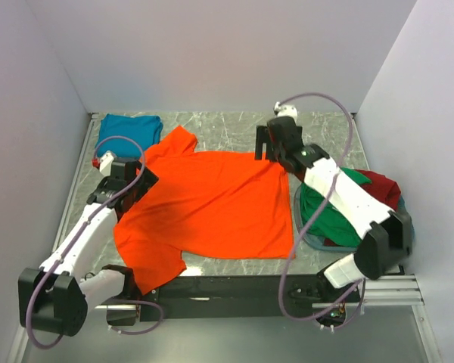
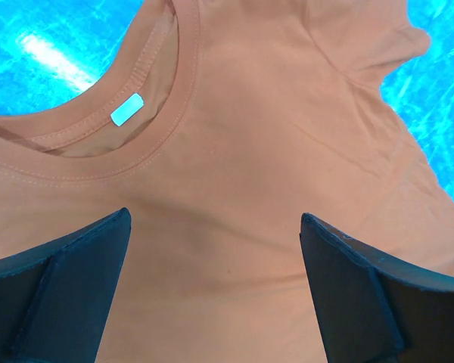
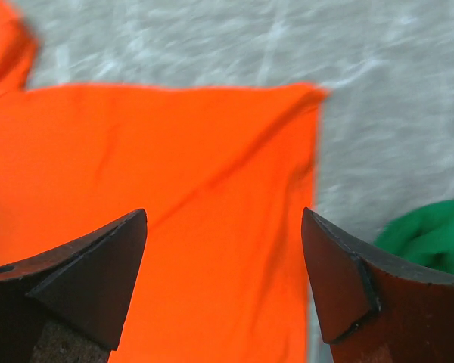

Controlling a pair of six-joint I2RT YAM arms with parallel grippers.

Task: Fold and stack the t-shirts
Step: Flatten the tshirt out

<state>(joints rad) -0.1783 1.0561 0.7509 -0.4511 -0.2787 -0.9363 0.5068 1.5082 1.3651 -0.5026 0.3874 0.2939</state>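
Note:
The orange t-shirt [image 1: 212, 208] lies spread flat in the middle of the table, collar to the left. My left gripper [image 1: 136, 181] is open and empty above the shirt just below its collar [image 2: 147, 113]. My right gripper [image 1: 268, 144] is open and empty above the shirt's far right hem corner [image 3: 303, 98]. A folded teal t-shirt [image 1: 129, 130] lies at the far left. A green t-shirt [image 1: 333, 215] and a dark red t-shirt [image 1: 382, 185] sit bunched in the basket at the right; the green one also shows in the right wrist view [image 3: 431, 234].
The grey-blue basket [image 1: 306, 234] stands at the right edge under my right arm. White walls close in the table on the left, back and right. A black rail [image 1: 227, 286] runs along the near edge.

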